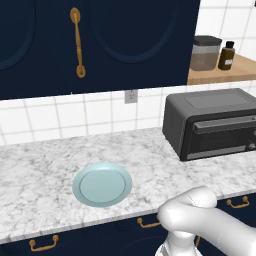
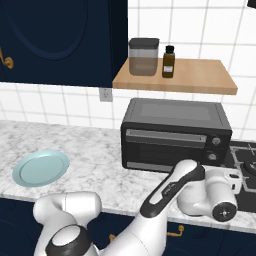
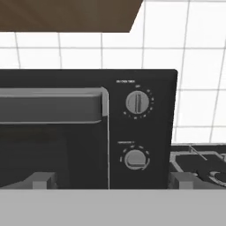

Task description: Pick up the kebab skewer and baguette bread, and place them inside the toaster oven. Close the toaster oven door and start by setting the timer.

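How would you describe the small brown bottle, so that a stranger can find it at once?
Look above the dark toaster oven for the wooden shelf on the tiled wall. Two things stand there side by side: a wide canister with a grey lid, and right of it the bottle. It is the slimmer one, dark brown with a black cap.

A rendered home kitchen: a marble-patterned counter [image 1: 45, 165] runs under dark navy wall cabinets [image 1: 100, 40] with brass handles, backed by white wall tiles [image 2: 50, 102]. On the counter sit a dark toaster oven [image 2: 175, 135] and a pale blue plate [image 1: 102, 184]; a wooden shelf [image 2: 200, 77] carries a canister [image 2: 143, 56] and bottle [image 2: 168, 62], and a stove burner [image 2: 247, 157] lies far right.
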